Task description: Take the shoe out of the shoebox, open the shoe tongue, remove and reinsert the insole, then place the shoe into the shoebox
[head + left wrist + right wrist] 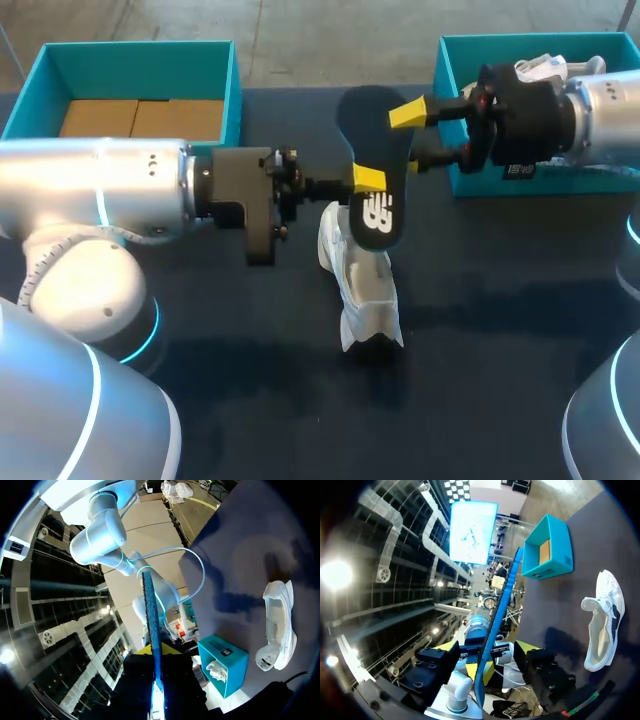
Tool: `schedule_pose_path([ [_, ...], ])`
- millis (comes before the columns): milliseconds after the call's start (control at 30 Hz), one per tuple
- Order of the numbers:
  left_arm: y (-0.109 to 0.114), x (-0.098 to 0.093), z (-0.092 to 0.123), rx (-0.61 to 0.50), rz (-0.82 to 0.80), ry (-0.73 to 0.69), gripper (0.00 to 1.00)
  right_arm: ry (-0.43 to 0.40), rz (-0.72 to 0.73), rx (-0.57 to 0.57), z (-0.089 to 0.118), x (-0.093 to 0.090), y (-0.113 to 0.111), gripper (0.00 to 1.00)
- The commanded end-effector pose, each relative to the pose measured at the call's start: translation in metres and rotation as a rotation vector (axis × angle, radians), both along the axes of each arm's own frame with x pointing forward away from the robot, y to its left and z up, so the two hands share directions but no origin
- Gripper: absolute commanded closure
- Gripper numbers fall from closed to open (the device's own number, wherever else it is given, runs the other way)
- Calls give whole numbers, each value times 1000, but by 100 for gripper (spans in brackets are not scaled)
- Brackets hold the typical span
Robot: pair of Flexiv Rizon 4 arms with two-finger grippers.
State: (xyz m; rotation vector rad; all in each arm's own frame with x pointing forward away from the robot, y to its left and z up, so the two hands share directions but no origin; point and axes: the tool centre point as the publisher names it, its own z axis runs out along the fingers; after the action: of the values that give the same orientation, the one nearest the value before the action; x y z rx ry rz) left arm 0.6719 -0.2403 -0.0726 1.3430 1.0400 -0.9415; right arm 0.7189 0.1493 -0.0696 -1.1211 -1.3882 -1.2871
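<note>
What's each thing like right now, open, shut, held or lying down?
insole, held up in the air
left gripper, shut on the insole
right gripper, open around the insole
shoe, lying on the table, insole out
left shoebox, open
right shoebox, open

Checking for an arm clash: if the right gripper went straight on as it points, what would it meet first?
The insole, which stands between the right gripper's open fingers; right behind it, the left gripper holding that insole. Depth is unclear.
</note>
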Motion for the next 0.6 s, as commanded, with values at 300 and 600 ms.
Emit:
schedule_pose_path([
  [300, -13, 1, -1, -3, 5, -8, 100, 4, -2, 10, -4, -3, -1, 90],
  [600, -12, -2, -3, 19, 4, 7, 56, -40, -24, 64, -5, -3, -2, 100],
])
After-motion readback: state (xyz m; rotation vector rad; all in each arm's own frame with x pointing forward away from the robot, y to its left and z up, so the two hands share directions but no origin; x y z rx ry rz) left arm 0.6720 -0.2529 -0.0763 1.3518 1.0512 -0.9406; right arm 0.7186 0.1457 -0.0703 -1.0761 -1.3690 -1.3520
